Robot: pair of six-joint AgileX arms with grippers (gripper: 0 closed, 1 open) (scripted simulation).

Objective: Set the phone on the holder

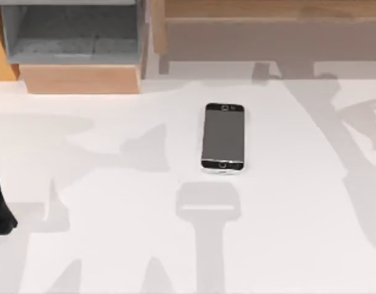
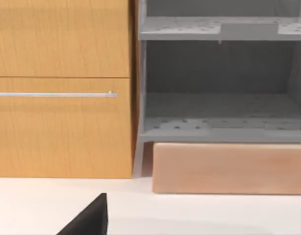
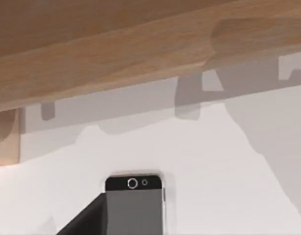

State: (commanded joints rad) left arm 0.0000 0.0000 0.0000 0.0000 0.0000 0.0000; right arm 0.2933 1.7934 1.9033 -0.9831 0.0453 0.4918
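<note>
The phone [image 1: 223, 137] lies flat, screen up, near the middle of the white table [image 1: 114, 245], its long side running front to back. Its top end also shows in the right wrist view as the phone [image 3: 134, 205], with a dark part of my right gripper [image 3: 87, 220] in front of it and apart from it. A dark part of my left arm [image 1: 0, 205] sits at the table's left edge, far from the phone. A black corner of my left gripper [image 2: 89, 220] faces the shelves. The holder is out of view.
A grey open shelf unit [image 1: 75, 33] on a wooden base [image 1: 81, 78] stands at the back left, beside an orange wooden cabinet [image 2: 62, 88]. A long wooden piece [image 1: 274, 18] runs along the back right. Grey shadows lie across the table.
</note>
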